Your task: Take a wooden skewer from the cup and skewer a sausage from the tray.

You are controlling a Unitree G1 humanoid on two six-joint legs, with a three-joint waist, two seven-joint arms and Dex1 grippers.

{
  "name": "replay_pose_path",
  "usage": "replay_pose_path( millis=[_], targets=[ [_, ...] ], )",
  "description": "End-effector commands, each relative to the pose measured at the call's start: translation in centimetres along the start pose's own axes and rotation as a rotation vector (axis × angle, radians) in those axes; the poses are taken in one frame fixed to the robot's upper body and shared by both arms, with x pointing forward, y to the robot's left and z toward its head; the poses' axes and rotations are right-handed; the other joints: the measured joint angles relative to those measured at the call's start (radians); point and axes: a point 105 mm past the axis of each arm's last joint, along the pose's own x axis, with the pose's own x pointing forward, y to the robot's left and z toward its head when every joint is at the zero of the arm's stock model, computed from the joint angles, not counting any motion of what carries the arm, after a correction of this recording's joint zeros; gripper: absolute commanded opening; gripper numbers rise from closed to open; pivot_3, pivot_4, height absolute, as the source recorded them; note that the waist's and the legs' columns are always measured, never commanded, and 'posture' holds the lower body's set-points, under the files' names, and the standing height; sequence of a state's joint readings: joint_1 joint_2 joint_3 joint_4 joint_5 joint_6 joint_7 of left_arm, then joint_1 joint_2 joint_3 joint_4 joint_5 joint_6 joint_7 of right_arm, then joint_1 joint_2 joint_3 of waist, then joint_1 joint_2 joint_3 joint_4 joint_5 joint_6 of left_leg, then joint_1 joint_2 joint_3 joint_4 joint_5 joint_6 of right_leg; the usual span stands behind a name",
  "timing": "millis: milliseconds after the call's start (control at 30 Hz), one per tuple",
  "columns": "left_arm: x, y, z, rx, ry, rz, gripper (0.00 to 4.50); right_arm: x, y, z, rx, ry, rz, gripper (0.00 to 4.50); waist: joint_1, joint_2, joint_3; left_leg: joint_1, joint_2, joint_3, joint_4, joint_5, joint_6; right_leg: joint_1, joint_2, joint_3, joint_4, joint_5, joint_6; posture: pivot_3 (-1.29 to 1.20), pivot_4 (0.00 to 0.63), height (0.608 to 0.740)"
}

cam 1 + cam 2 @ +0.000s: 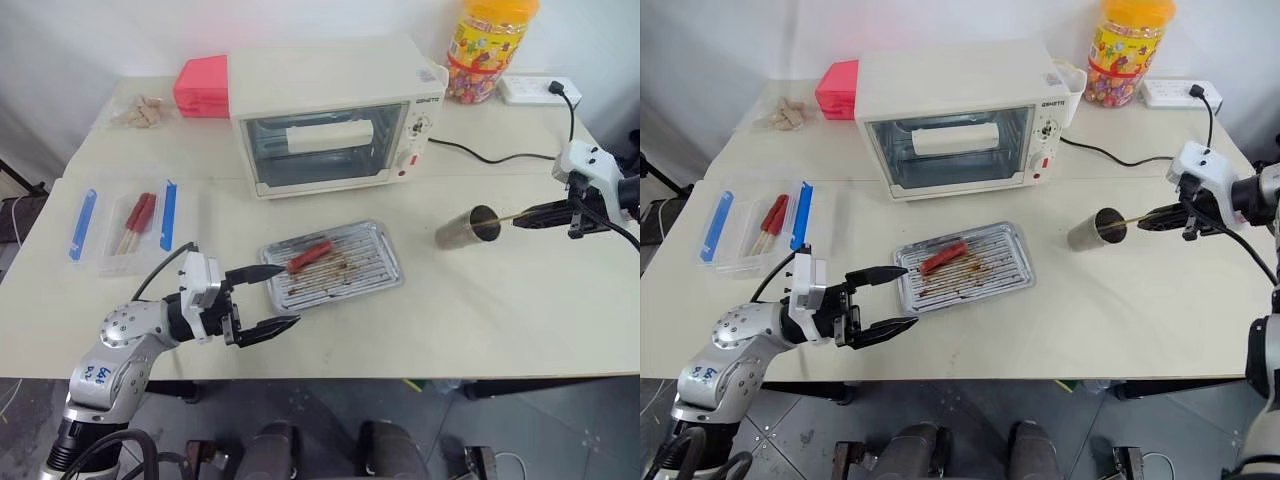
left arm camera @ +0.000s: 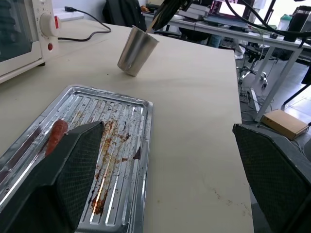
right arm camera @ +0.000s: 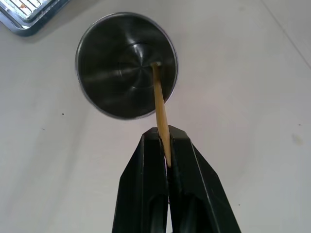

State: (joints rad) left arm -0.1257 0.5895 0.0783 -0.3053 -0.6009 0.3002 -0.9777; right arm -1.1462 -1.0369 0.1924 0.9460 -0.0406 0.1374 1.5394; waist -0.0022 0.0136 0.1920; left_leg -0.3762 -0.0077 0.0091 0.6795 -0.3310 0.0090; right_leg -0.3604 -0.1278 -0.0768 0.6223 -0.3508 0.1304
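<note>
Pinching the wooden skewer (image 3: 160,114) whose tip sits in the cup (image 3: 126,65), the right gripper (image 3: 167,138) is clamped while the left gripper (image 1: 280,297) gapes beside the tray (image 1: 375,270).

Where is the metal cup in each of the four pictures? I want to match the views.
Left eye view: cup on the table, right of the tray, tilted.
Right eye view: cup in the same place, right of the tray.
Left wrist view: cup beyond the tray's far end.
Right wrist view: cup seen from above, into its mouth, the skewer leaning out.
Shared landmark: the tray, which shows in all four views.
</note>
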Motion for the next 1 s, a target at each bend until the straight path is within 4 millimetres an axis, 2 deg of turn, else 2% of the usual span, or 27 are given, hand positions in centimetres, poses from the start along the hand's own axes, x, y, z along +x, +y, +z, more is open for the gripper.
replay_pose_path(
  millis=[33,400,500,567,700,767,867,967,1000],
  targets=[
    [-0.2,-0.1,0.5,0.037,-0.013,0.005,4.50,-3.5,-0.2,2.0,-0.058,-0.044,-0.019,0.03,0.001,0.000,0.000,0.000,0.000,0.000,0.000,0.000,0.000,0.000,0.000,0.000,0.000,0.000,0.000,0.00,0.150,0.740],
    [-0.2,0.2,-0.2,0.029,-0.024,0.019,4.50,-6.7,0.4,4.7,-0.159,-0.086,-0.036,0.03,0.003,0.000,0.000,0.000,0.000,0.000,-0.001,0.000,0.000,-0.001,0.000,0.000,0.000,0.000,0.000,0.00,0.150,0.740],
    [-0.9,0.4,-0.4,0.023,-0.018,0.040,4.50,-7.8,1.1,5.8,-0.176,-0.145,-0.022,0.03,0.003,0.000,0.000,0.000,0.000,0.000,-0.001,0.000,-0.001,-0.001,0.000,0.000,-0.001,0.000,0.000,0.00,0.150,0.740],
    [-1.5,0.5,-0.7,0.018,-0.006,0.055,4.50,-8.2,1.9,6.9,-0.140,-0.248,0.017,0.03,0.002,0.000,0.000,0.000,0.000,0.000,-0.001,-0.001,-0.001,-0.001,-0.001,0.000,-0.001,0.000,0.000,0.00,0.150,0.740],
    [-3.6,1.1,-1.2,0.013,0.033,0.113,4.50,-8.1,4.3,8.0,-0.120,-0.354,0.136,0.03,0.001,0.000,0.000,0.000,0.002,0.000,-0.001,-0.001,-0.002,-0.001,-0.002,0.000,-0.001,0.000,0.000,0.00,0.150,0.740],
    [-4.7,1.6,-1.3,0.013,0.048,0.156,4.50,-7.1,5.9,8.2,-0.116,-0.401,0.232,0.03,0.001,0.000,0.000,0.000,0.003,0.000,-0.001,-0.001,-0.002,-0.001,-0.002,0.000,-0.001,0.000,0.000,0.00,0.150,0.740],
    [-6.8,2.3,-1.5,-0.008,0.079,0.247,4.50,-3.2,9.3,7.9,-0.168,-0.476,0.384,0.03,0.000,-0.001,0.000,0.000,0.003,-0.001,-0.001,-0.002,-0.002,0.000,-0.003,0.000,-0.001,0.000,0.000,0.00,0.150,0.740],
    [-9.3,2.5,-1.7,0.002,0.114,0.369,4.50,1.4,12.0,8.2,-0.248,-0.642,0.377,0.03,0.000,-0.004,0.000,0.001,0.003,-0.001,0.000,-0.002,-0.002,0.001,-0.003,-0.001,0.000,0.000,0.000,0.00,0.150,0.740],
    [-9.8,2.4,-1.7,0.002,0.118,0.396,4.50,2.1,12.5,8.4,-0.267,-0.690,0.354,0.03,0.000,-0.004,0.000,0.002,0.004,0.000,0.000,-0.002,-0.002,0.001,-0.003,-0.001,0.000,0.000,0.000,0.00,0.150,0.740]
  ],
)
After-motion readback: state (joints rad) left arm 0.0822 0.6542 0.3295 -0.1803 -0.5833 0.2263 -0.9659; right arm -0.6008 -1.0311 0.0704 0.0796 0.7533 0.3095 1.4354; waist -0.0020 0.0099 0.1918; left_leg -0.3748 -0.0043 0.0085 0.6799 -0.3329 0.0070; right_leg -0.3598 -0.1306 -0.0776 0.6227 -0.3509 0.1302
